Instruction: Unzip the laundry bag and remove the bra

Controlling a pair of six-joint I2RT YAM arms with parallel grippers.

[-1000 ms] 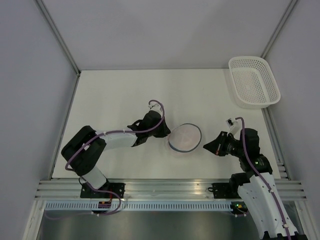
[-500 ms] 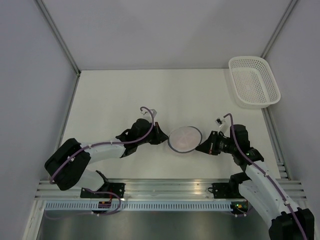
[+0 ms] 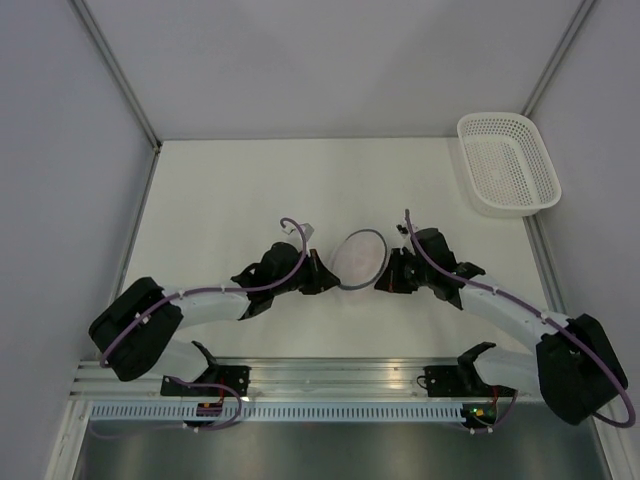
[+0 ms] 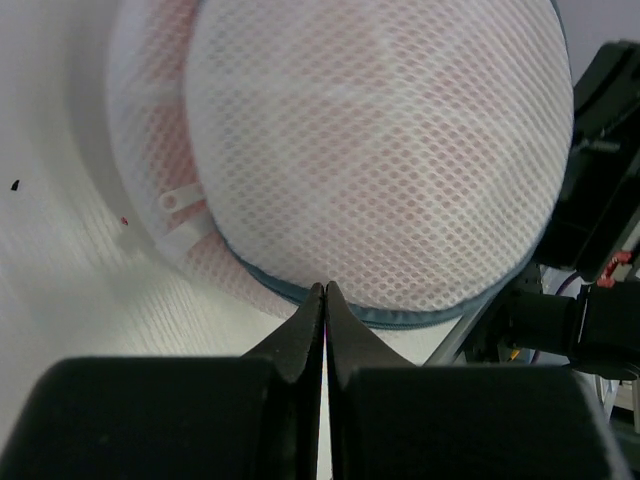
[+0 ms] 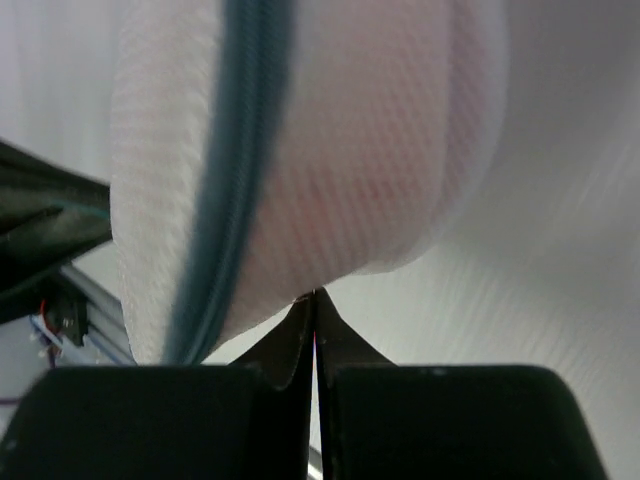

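Observation:
The laundry bag (image 3: 360,256), a round white mesh drum with a grey zipper rim, stands tilted on its edge between my two grippers. The salmon-pink bra (image 4: 150,130) shows through the mesh inside it, and in the right wrist view (image 5: 330,210) too. My left gripper (image 3: 328,280) is shut. Its tips (image 4: 325,287) touch the zipper rim (image 4: 400,318) at the bag's lower left. My right gripper (image 3: 381,281) is shut. Its tips (image 5: 315,293) touch the bag's bottom mesh edge at the right. No fabric shows between either pair of jaws.
A white perforated plastic basket (image 3: 495,118) stands at the table's far right corner. Both arms lie low across the near half of the table. Grey walls enclose the table on three sides.
My right gripper has swung left and in to the bag's right edge. The bag has shifted a little left and back and tipped up on its edge. My right arm has dropped lower.

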